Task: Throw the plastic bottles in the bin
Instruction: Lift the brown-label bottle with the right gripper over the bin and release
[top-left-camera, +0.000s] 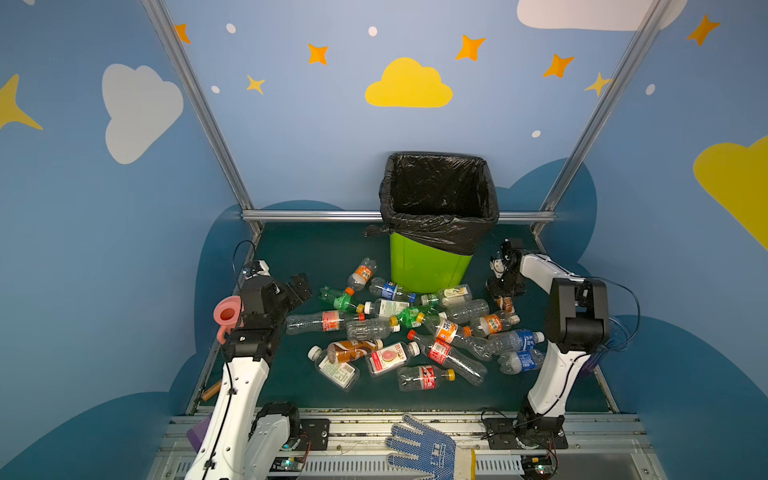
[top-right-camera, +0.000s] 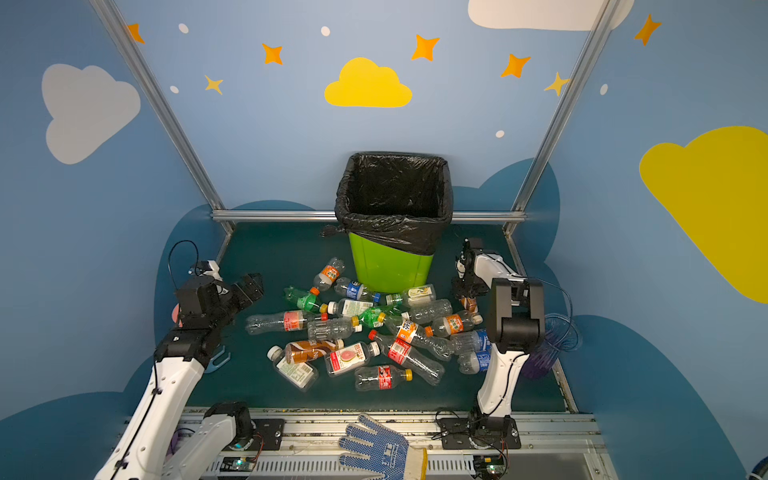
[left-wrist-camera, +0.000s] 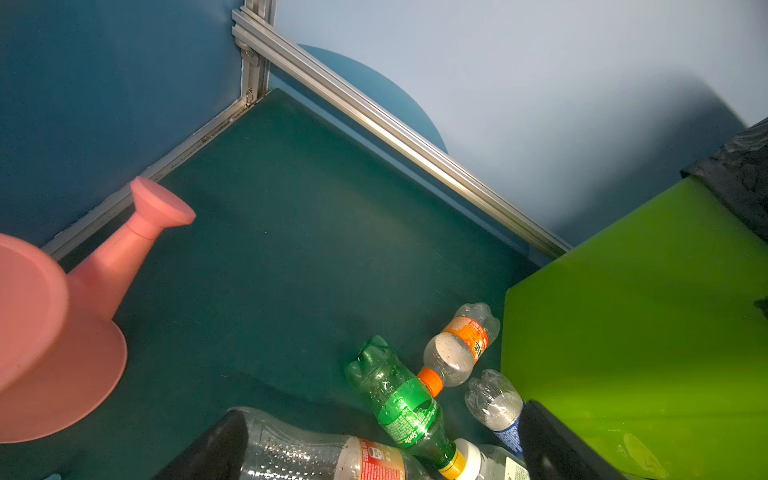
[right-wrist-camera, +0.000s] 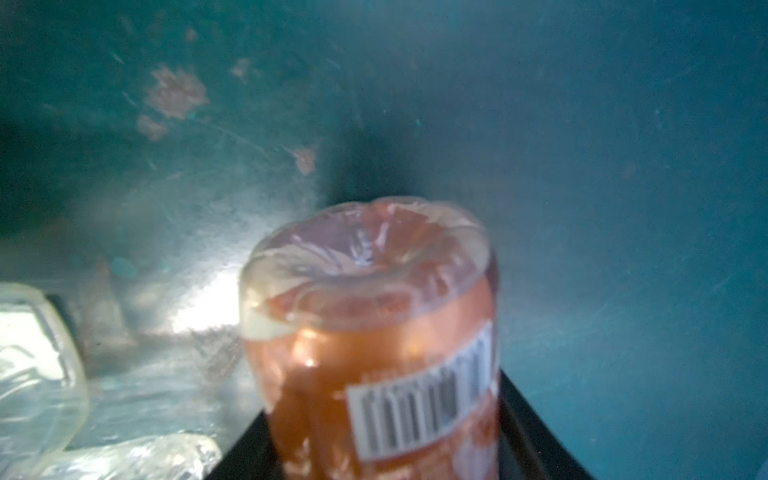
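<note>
Between the right gripper's (top-left-camera: 504, 296) fingers (right-wrist-camera: 536, 428) I have a small brown-labelled bottle (right-wrist-camera: 374, 332). It is clear plastic with a brown sleeve and a white barcode patch, and its dimpled base is turned toward the wrist camera (that view is blurred). The fingers sit tight against its sides. It hangs low over the dark green mat (top-left-camera: 316, 257); I cannot tell whether it touches.

Just beside that gripper, toward the middle, lies the heap of plastic bottles (top-left-camera: 399, 332). They are clear or green, with red, orange, blue and white labels, all on their sides and many touching. Past the gripper, at the back, the bin (top-left-camera: 428, 266) stands upright, lime green with a black bag (top-left-camera: 436, 199) folded over its rim.

Across the heap, my left gripper (top-left-camera: 300, 286) hangs above the mat with its fingers spread wide, the pink watering can (top-left-camera: 227, 313) just to its left.
</note>
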